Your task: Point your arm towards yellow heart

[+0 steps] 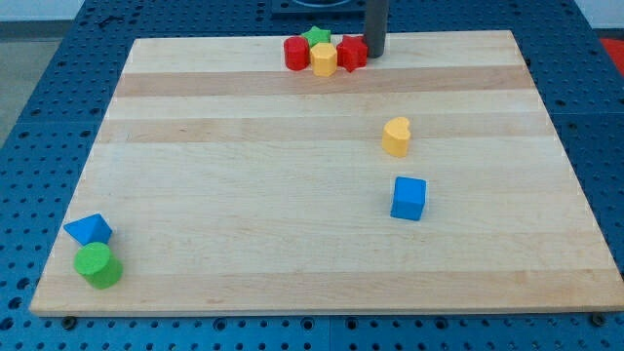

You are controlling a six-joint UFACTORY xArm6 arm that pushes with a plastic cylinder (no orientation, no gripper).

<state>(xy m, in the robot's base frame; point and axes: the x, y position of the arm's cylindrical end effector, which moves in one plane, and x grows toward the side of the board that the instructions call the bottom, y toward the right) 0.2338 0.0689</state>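
Observation:
The yellow heart (396,136) lies on the wooden board (244,195), right of the middle. My tip (375,55) rests at the view's top, touching the right side of a red star block (352,52). The heart is well below the tip, toward the view's bottom and slightly to the right.
Beside the tip sits a cluster: a red cylinder (296,53), a green star (315,37), a yellow hexagon (324,59) and the red star. A blue cube (409,198) lies below the heart. A blue triangle (89,230) and a green cylinder (98,265) sit at the bottom left.

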